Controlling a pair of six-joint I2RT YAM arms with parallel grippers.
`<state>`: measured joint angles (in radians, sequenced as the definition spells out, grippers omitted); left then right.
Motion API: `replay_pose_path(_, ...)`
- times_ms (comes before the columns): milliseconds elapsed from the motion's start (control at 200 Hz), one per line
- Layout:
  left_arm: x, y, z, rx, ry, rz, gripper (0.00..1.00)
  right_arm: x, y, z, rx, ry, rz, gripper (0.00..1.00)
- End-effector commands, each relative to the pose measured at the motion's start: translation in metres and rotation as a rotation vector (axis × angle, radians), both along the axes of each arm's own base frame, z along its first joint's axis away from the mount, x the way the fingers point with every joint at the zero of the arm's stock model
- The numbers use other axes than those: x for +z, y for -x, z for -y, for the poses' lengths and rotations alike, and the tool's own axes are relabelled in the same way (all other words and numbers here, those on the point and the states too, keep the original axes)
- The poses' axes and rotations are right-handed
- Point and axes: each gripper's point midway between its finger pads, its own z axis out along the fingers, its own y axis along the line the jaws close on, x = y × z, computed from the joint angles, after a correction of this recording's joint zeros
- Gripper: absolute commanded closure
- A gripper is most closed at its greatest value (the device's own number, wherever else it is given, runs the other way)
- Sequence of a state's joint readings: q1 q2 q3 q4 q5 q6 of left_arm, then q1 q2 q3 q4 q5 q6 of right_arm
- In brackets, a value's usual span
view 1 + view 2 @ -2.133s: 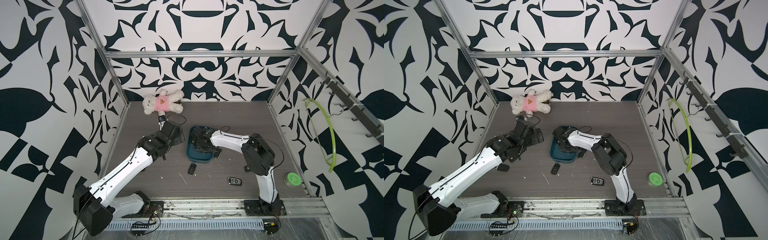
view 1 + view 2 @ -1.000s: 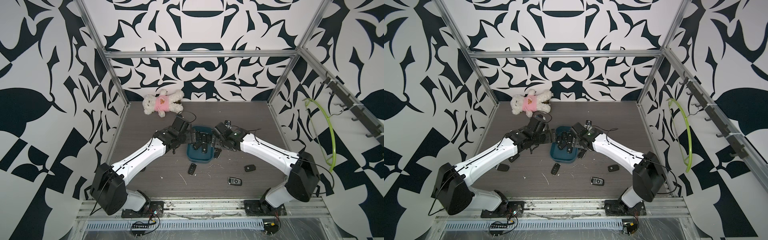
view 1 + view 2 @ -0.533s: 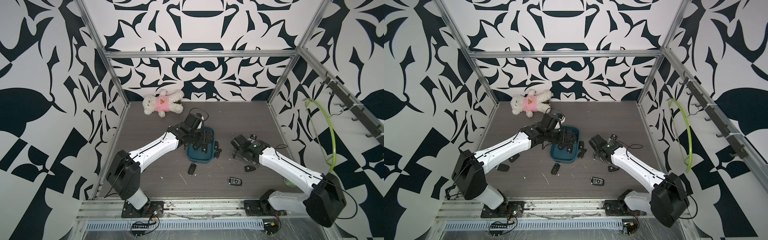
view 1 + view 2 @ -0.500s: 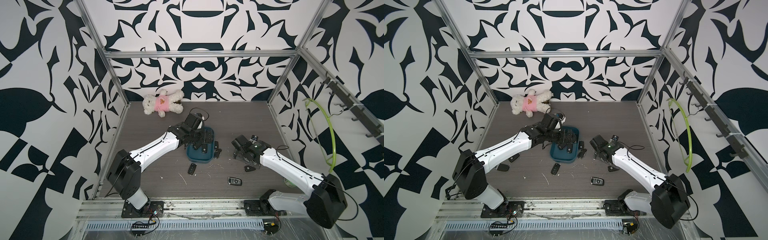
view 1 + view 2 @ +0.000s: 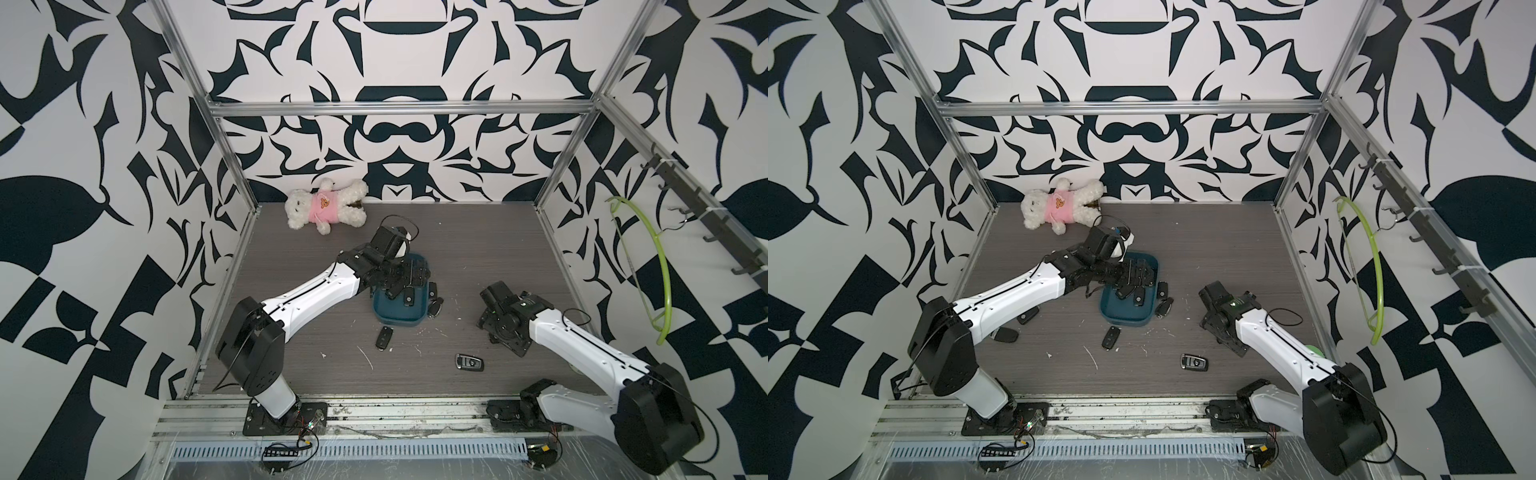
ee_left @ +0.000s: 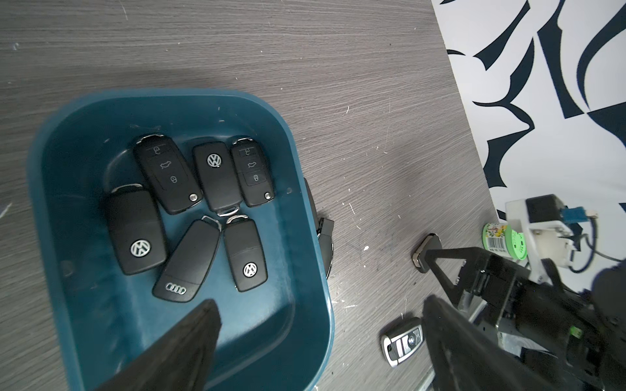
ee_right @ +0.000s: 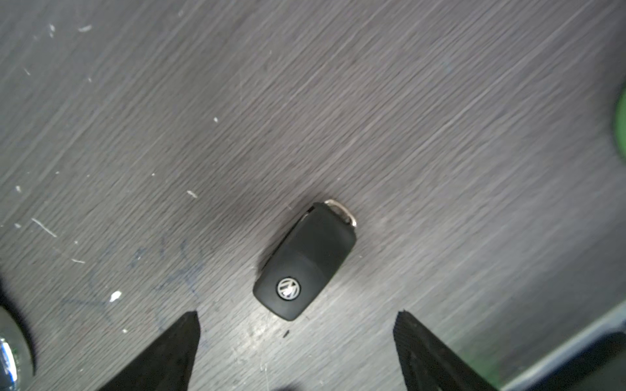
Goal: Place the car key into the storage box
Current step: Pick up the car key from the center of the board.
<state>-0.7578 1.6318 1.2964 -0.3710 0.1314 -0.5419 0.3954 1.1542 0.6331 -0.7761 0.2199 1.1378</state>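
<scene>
Key [image 7: 305, 262] just ahead of right gripper [image 7: 296, 316]

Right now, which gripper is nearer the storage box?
Left. The left gripper hangs over the box, jaws open. The right gripper is off to the side, above a key lying outside the box.

Black car key [image 7: 305, 260] flat, logo up, apart from teal storage box [image 6: 67, 142]

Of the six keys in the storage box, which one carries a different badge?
The tapered key with the four-ring emblem; the other five show VW badges or only buttons.
</scene>
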Motion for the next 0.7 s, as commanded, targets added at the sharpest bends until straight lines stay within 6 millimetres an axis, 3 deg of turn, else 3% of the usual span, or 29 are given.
replay_pose_path(0, 0.005, 0.001, 0.000, -0.006, 0.003, 0.013, 0.01, -0.016, 0.002, -0.008, -0.052, -0.093, -0.007, 0.12)
replay_pose_path(305, 0.005, 0.003, -0.005, 0.007, 0.000, 0.014, 0.01, -0.023, -0.017, -0.007, -0.042, -0.097, 0.029, 0.23)
replay_pose_path(445, 0.005, 0.004, -0.006, 0.011, -0.001, 0.013, 0.01, -0.023, -0.028, -0.008, -0.016, -0.087, 0.029, 0.31)
replay_pose_path(520, 0.006, 0.005, -0.007, 0.011, -0.001, 0.016, 0.01, -0.023, -0.031, -0.008, 0.000, -0.076, 0.011, 0.40)
replay_pose_path(695, 0.007, 0.006, -0.009, 0.019, 0.001, 0.019, 0.01, -0.024, -0.034, -0.008, 0.020, -0.064, -0.007, 0.45)
